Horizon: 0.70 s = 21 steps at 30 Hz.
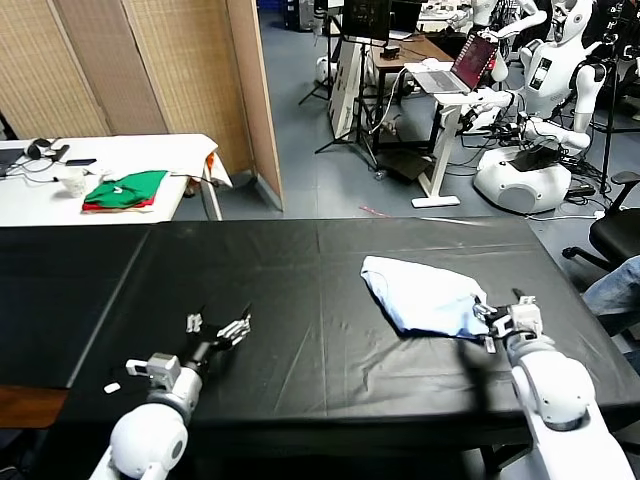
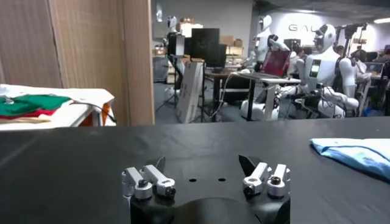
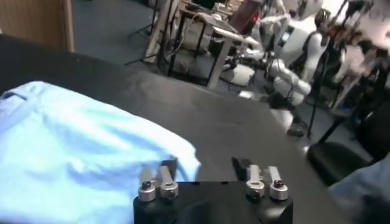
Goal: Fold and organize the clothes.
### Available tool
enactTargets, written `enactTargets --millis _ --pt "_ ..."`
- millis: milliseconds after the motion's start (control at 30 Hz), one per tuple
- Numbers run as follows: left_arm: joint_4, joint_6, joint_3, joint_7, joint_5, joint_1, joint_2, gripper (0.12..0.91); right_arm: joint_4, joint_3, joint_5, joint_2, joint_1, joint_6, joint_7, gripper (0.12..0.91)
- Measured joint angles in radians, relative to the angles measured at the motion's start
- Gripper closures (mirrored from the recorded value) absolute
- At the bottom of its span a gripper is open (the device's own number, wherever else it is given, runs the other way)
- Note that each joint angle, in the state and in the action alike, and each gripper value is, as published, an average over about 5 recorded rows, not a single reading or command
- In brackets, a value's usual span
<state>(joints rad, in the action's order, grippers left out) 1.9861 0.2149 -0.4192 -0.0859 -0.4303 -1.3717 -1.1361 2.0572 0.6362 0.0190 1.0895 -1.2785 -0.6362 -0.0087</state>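
The clothes, a pale sky-blue T-shirt (image 1: 422,296), lie bunched and partly folded on the black table (image 1: 300,300), right of centre. My right gripper (image 1: 503,312) stands open at the shirt's near right edge; in the right wrist view the blue cloth (image 3: 79,152) reaches one finger, with nothing held between the jaws of that gripper (image 3: 206,167). My left gripper (image 1: 222,327) rests open over bare black table at the near left, far from the shirt. The left wrist view shows the left gripper (image 2: 204,165) empty, with the shirt (image 2: 356,152) off to one side.
A white table (image 1: 150,150) at the back left carries folded green-and-red garments (image 1: 125,190) and small items. Beyond the black table are a wooden screen (image 1: 160,70), desks with a laptop (image 1: 475,60) and white humanoid robots (image 1: 545,110). A black chair (image 1: 615,235) stands at far right.
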Motion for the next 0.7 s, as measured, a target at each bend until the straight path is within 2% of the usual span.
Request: enactTargets --millis 200,400,567,700 --pt "0.002 0.003 0.003 -0.004 0.007 0.002 -0.005 0.123 0.096 -0.043 -0.149 -0.106 -0.160 0.227 -0.085 0.119" --pt "0.010 0.002 -0.003 -0.006 0.015 -0.005 -0.004 0.123 0.095 -0.106 -0.391 -0.177 -0.233 0.423 -0.168 0.118" --pt "0.008 0.002 -0.008 -0.006 0.017 -0.006 -0.004 0.123 0.075 -0.143 -0.615 -0.197 -0.237 0.515 -0.233 0.118" --pt "0.008 0.002 -0.010 -0.006 0.021 -0.011 -0.004 0.123 0.050 -0.174 -0.737 -0.196 -0.218 0.538 -0.247 0.118"
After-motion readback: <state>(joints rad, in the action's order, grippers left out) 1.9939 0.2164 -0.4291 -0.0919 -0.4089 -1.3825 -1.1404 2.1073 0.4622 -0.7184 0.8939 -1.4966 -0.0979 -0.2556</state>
